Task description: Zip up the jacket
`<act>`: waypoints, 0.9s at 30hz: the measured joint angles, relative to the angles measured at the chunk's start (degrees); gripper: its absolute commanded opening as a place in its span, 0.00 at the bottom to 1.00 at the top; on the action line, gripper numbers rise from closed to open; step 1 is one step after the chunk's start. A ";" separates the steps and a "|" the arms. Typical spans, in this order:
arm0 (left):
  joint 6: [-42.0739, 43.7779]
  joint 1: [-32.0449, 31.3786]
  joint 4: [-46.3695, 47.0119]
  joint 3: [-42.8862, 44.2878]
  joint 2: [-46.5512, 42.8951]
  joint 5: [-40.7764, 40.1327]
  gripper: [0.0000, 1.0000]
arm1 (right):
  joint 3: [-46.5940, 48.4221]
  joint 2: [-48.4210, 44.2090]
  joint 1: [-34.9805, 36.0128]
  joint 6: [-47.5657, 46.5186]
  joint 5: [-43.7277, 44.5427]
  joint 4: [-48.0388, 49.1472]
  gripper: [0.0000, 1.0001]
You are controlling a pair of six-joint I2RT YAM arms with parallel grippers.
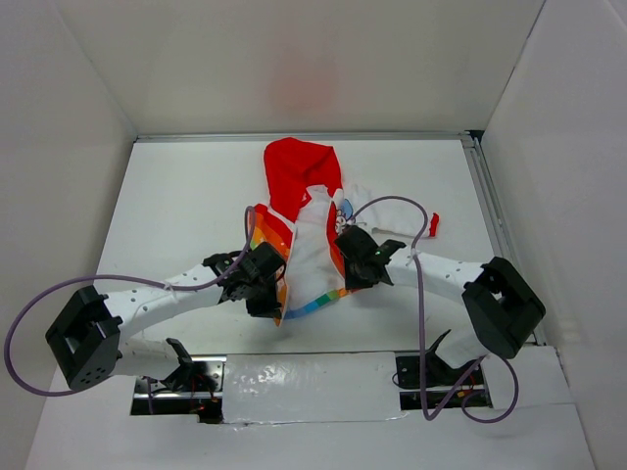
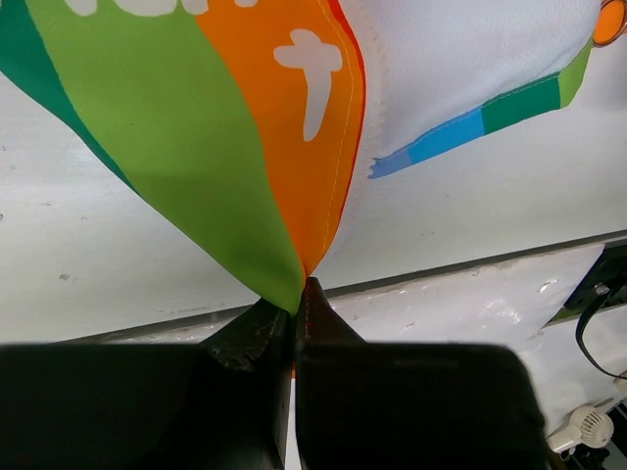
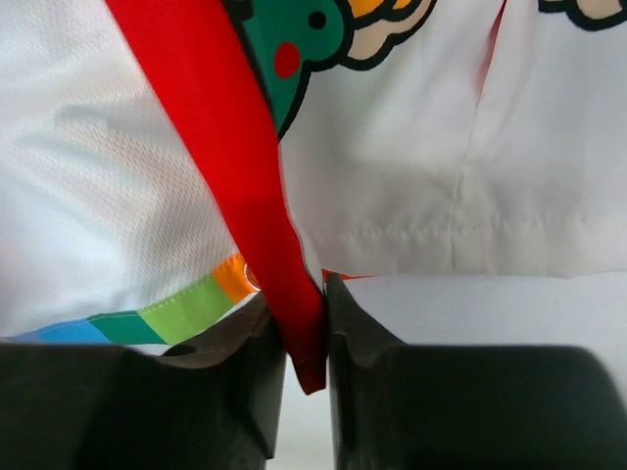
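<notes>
On the white bench [image 1: 176, 215], between white walls [image 1: 294, 59], the jacket [image 1: 313, 250] lies lengthwise near-far, red hood [image 1: 299, 171] far; left tool [image 2: 302, 294] clamps its hem, right tool [image 3: 306, 304] its red edge.

The jacket [image 1: 313, 245] has a plain red hood [image 1: 297, 171] and a white mesh lining [image 3: 108, 176]. Its outer panel [image 2: 225, 127] runs in stripes of teal, lime green and orange, with white printed shapes and a thin red edge beside the white zipper [image 2: 368, 147]. The hem [image 2: 470, 122] is banded blue, light blue, green and lime, then orange. A red band [image 3: 225, 147] crosses a cartoon print [image 3: 299, 39] in green with a red spot, black outlines, cream and orange. The cuff [image 1: 433, 225] is red. The left gripper [image 2: 297, 294] and right gripper [image 3: 306, 304] are black. The arms [image 1: 162, 299] are white with black joints, the cables [image 1: 12, 343] purple and the table [image 1: 186, 206] white.
</notes>
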 measured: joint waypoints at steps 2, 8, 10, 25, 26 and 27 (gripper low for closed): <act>-0.02 -0.07 0.00 0.00 0.00 0.00 0.00 | 0.09 0.09 0.37 0.00 0.39 -0.24 0.26; -0.07 -0.15 -0.09 0.00 0.00 0.00 0.00 | 1.18 2.03 1.20 -0.44 1.01 -0.48 0.02; -0.04 -0.15 -0.11 0.00 0.00 0.00 0.00 | 1.66 2.64 1.29 -0.61 1.03 -0.55 0.03; 0.11 -0.22 -1.97 0.57 -1.73 -1.95 0.00 | 3.54 4.83 0.39 -1.53 -0.35 -0.50 0.10; 0.09 -0.22 -2.19 0.72 -1.99 -2.16 0.00 | 3.54 4.81 0.39 -1.53 -0.37 -0.50 0.12; 0.07 -0.22 -2.43 0.87 -2.27 -2.38 0.00 | 3.54 4.83 0.37 -1.51 -0.37 -0.48 0.14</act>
